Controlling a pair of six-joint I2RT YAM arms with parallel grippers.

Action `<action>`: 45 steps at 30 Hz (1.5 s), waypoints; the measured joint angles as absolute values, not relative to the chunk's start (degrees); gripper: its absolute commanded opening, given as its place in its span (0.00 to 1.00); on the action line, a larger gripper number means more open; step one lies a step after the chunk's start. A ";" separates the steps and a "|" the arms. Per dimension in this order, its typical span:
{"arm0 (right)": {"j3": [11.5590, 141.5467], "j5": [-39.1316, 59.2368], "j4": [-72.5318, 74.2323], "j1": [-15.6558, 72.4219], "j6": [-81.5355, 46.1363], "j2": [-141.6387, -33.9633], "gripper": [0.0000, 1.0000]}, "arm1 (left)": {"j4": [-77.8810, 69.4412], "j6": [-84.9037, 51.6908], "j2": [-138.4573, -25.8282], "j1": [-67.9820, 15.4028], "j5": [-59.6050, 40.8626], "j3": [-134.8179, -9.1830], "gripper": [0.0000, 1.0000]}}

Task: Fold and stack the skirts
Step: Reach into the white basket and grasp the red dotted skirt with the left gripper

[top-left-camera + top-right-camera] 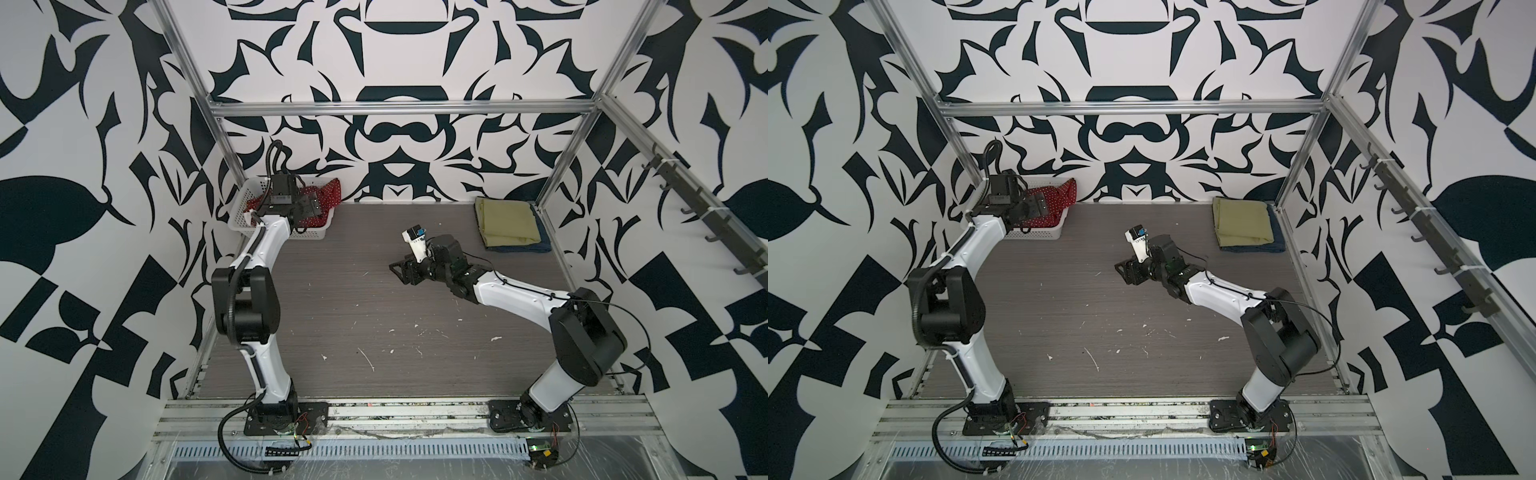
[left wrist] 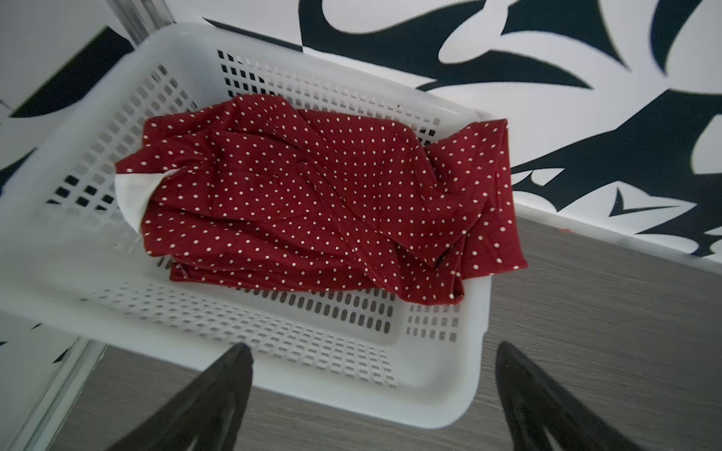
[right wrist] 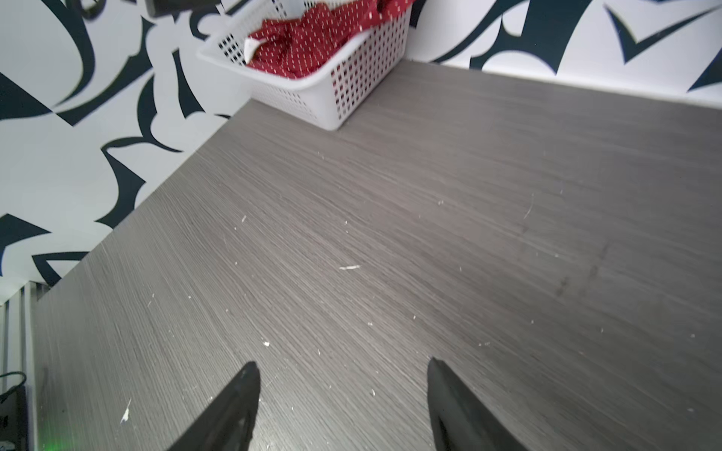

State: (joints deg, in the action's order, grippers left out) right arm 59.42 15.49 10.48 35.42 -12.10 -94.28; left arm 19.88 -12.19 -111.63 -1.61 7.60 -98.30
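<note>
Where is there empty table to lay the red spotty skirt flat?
The wide table is bare from the white basket across to the olive skirt, and forward to the near edge. Crowded: the far left corner, where the basket holds the red skirt under the left gripper; the far right corner, olive skirt on blue skirt; the right gripper hovers mid-table.

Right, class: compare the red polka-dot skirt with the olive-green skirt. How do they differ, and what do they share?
Look: the red polka-dot skirt has white dots; the olive-green skirt is plain. State: the red one lies rumpled; the olive one is folded flat. Place: the red one sits in the white basket; the olive one rests on dark blue cloth. Both are fabric.
</note>
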 measured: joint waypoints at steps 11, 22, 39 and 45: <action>59.27 15.31 6.61 35.29 -11.64 -94.30 0.71 | 27.35 -7.68 -130.93 -3.22 -1.54 -123.74 0.99; 57.32 15.18 5.72 35.29 -11.66 -89.84 0.71 | 29.78 -4.34 -143.90 -4.91 -2.81 -137.27 1.00; 56.42 14.94 1.54 35.29 -8.88 -86.17 0.72 | 28.40 -2.76 -147.02 -5.23 -2.04 -138.39 0.26; 56.42 15.16 1.58 35.29 -9.34 -86.35 0.72 | 28.58 -2.87 -146.43 -5.26 -2.02 -138.37 0.49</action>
State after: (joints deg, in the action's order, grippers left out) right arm 56.42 15.16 1.58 35.29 -9.34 -86.35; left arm 28.58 -2.87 -146.43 -5.26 -2.02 -138.37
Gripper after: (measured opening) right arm 0.721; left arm 0.340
